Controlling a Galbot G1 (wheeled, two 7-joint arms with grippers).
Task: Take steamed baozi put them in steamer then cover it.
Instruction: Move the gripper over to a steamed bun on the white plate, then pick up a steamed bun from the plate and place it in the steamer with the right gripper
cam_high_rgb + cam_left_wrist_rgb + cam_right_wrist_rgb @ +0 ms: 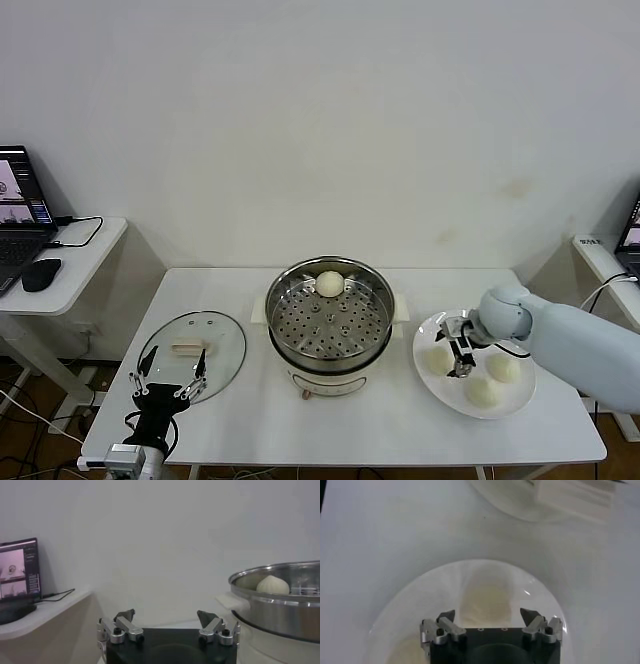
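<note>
One bun [330, 283] sat at the back of the steamer [330, 320]; three more waited on the plate [520, 400]. The right gripper [461, 356] hovered over them, spread wide and empty, nearest the left bun [439, 358]. The left gripper [168, 387] idled wide open by the glass lid [192, 355] on the worktop [380, 440]. The risk, I judged: an off-centre squeeze would dent the soft dough or nudge its neighbour.

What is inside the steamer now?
One steamed baozi lies on the perforated tray at the far side of the steamer. The rest of the tray is bare. Below the tray nothing can be seen.
</note>
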